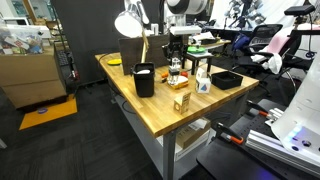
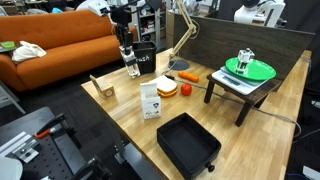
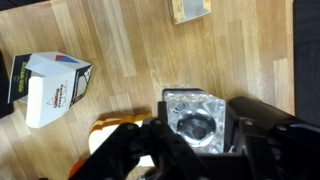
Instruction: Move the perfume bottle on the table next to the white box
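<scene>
The perfume bottle (image 3: 195, 122) is a small clear-glass bottle with a dark cap, seen from above in the wrist view between my gripper's fingers (image 3: 195, 135). In both exterior views my gripper (image 1: 177, 58) (image 2: 127, 48) is shut on the bottle (image 1: 176, 72) (image 2: 131, 68), which is held up above the table near the black bin (image 1: 145, 80) (image 2: 145, 58). The white box (image 1: 203, 82) (image 2: 150, 100) (image 3: 55, 88) stands a short way off on the wooden table (image 1: 150, 115).
A yellow-orange carton (image 1: 181, 100) (image 2: 103, 88) (image 3: 190, 10) stands near the table edge. A black tray (image 1: 225, 78) (image 2: 188, 145), orange items (image 2: 167, 88) and a green plate on a small stand (image 2: 250, 68) also sit on the table. A desk lamp (image 1: 130, 25) leans over it.
</scene>
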`<state>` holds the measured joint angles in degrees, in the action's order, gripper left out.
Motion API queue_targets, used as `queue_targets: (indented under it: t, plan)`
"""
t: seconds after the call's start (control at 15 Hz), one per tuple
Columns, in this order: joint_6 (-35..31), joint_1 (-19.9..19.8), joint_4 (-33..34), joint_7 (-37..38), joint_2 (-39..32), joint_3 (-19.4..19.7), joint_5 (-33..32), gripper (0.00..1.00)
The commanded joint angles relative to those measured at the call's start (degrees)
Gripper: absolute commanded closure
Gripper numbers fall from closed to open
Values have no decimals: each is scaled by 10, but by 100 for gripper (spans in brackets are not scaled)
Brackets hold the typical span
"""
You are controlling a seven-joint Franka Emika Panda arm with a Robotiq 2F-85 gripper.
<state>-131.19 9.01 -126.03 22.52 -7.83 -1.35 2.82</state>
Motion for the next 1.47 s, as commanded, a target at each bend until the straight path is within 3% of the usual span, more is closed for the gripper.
queue_targets:
  t: [0.0, 0.87, 1.4]
  plan:
    - [-24, -14, -43, 34, 40, -2, -9, 73]
    - [-26, -53, -156, 111, 103, 3, -23, 73]
    - [-49, -58, -209, 106, 142, 0, 92, 73]
